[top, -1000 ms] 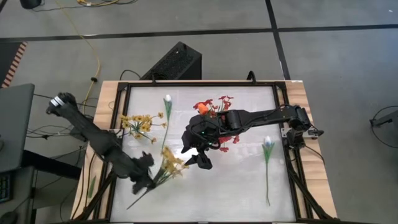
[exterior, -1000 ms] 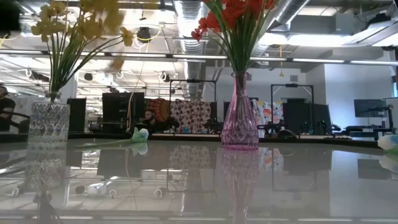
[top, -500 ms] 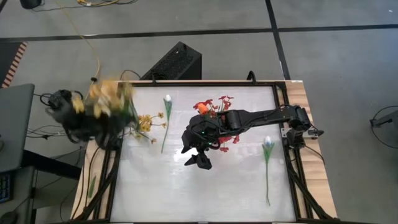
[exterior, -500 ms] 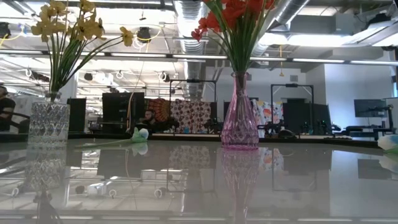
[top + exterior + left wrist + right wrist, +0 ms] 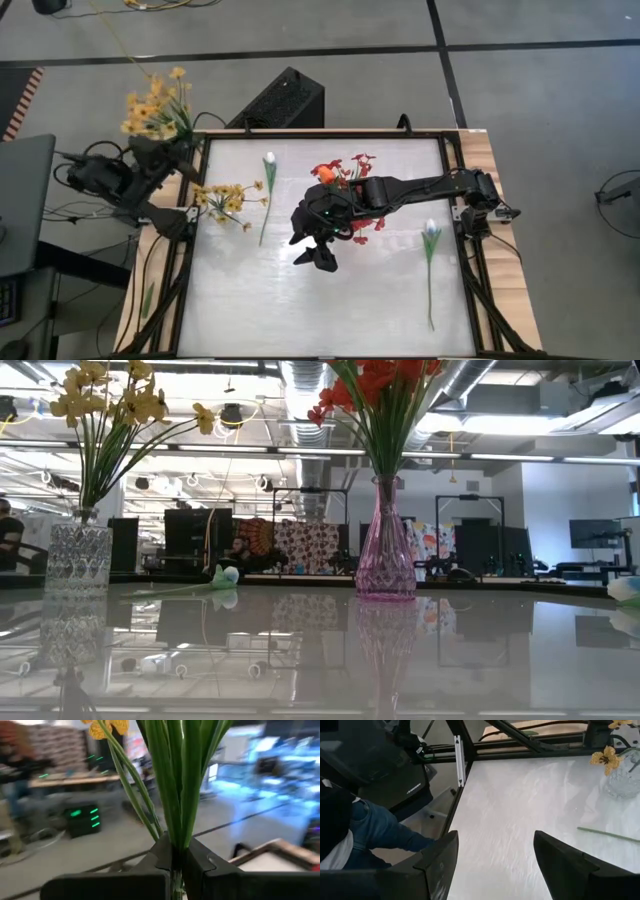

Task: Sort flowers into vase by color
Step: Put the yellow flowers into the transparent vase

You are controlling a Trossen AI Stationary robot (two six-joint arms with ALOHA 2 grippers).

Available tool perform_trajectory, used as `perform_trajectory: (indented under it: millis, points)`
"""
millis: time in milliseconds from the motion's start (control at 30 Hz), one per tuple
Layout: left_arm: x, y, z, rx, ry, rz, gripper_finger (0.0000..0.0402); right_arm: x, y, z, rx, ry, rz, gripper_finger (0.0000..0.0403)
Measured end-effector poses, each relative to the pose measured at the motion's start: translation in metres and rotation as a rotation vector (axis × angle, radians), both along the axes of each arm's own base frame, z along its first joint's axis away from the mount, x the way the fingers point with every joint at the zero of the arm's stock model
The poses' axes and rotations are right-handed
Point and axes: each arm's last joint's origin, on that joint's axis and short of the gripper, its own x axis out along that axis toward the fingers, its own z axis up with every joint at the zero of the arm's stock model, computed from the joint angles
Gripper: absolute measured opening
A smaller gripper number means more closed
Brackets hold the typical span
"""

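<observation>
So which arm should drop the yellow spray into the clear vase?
Left: the left gripper already clamps the yellow spray beside the clear vase; the right gripper hangs open mid-table, empty.

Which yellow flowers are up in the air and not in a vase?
The yellow bunch clamped in the left tool, beyond the table's far-left corner. The other yellow flowers stand in the clear vase.

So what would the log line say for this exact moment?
left gripper: shut on yellow flowers, raised off-table | right gripper: open, mid-table | white tulips: lying on table
</observation>
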Motion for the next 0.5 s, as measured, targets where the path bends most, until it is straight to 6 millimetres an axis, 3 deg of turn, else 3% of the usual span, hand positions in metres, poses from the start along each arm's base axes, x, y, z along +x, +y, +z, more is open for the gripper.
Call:
perform_trajectory:
  millis: [300, 500]
  points:
    - [0.012, -0.001, -0.063, -0.038, -0.036, 0.076, 0.0, 0.002, 0.001, 0.003, 0.027, -0.026, -0.019, 0.0286]
    - [0.011, -0.001, -0.089, -0.064, -0.093, 0.08, 0.0, 0.001, 0.004, 0.003, 0.041, -0.016, -0.021, 0.0286]
